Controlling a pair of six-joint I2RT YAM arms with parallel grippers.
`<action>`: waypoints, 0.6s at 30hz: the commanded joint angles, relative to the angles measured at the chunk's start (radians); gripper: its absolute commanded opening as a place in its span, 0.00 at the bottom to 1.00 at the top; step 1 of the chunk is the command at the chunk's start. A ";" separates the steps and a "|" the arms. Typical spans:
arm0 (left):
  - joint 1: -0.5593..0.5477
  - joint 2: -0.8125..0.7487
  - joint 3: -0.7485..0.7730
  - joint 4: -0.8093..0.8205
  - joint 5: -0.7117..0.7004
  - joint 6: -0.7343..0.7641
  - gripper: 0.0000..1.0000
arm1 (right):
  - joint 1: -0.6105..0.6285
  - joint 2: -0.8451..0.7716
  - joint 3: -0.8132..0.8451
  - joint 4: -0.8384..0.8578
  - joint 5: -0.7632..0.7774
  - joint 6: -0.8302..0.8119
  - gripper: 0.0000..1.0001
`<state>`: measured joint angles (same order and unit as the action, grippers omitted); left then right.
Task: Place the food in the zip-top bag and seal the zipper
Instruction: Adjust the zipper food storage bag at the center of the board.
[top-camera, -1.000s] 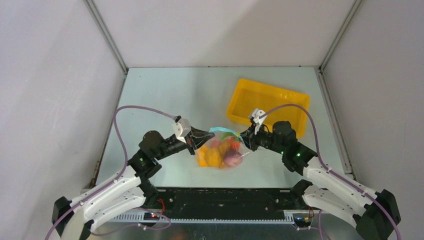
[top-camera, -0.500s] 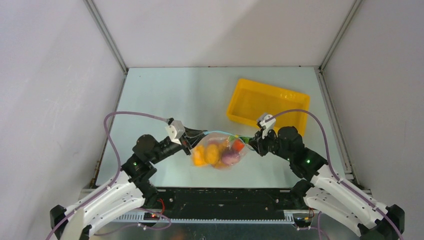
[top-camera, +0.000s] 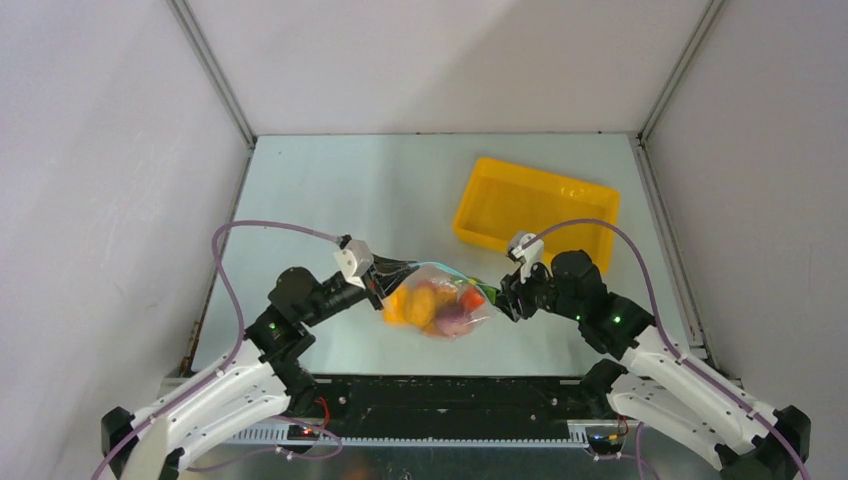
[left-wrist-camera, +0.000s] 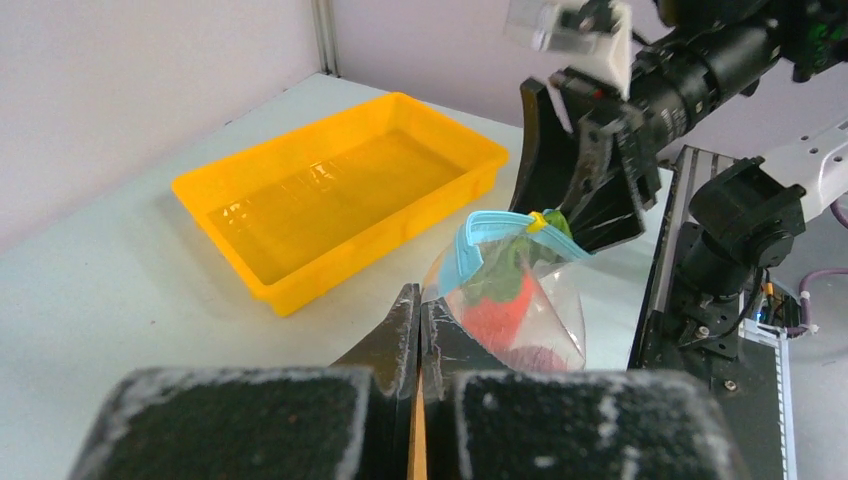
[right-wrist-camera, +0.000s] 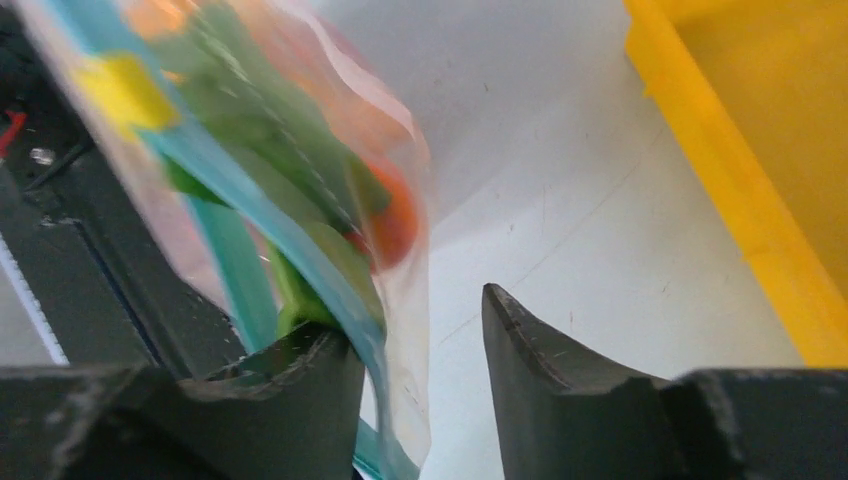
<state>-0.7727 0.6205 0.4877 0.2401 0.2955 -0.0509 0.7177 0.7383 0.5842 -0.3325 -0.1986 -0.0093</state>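
Note:
The clear zip-top bag (top-camera: 443, 312) hangs just above the table between my two grippers, holding the food (top-camera: 428, 303): yellow-orange fruit, a purple piece and a red-orange carrot (left-wrist-camera: 507, 310) with a green leaf. The teal zipper (left-wrist-camera: 478, 238) bows along its top edge. My left gripper (top-camera: 392, 279) is shut on the bag's left corner, fingertips (left-wrist-camera: 408, 318) pressed together. At the bag's right end my right gripper (right-wrist-camera: 412, 315) stands open. The bag's teal edge (right-wrist-camera: 285, 245) rests against its left finger (right-wrist-camera: 290, 370), and the other finger (right-wrist-camera: 540, 340) stands apart from the plastic.
An empty yellow tray (top-camera: 478, 196) lies on the table behind and to the right of the bag, close to the right arm. Grey walls enclose the table on three sides. The black rail at the near edge carries the arm bases.
My right gripper has opened and released the bag's right end. Both grippers dropped lower and the bag shifted slightly left, still hanging from my left gripper.

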 joint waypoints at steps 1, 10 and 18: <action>0.002 0.007 0.023 0.077 0.023 0.012 0.00 | 0.012 -0.071 0.124 0.003 -0.099 -0.045 0.54; 0.002 0.014 0.018 0.106 0.052 0.000 0.00 | 0.013 -0.117 0.146 0.006 -0.042 -0.068 0.63; 0.002 0.016 0.017 0.109 0.062 -0.002 0.00 | 0.039 -0.063 0.146 -0.037 0.042 -0.079 0.57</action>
<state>-0.7731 0.6384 0.4877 0.2764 0.3317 -0.0525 0.7391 0.6712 0.7040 -0.3511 -0.2344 -0.0673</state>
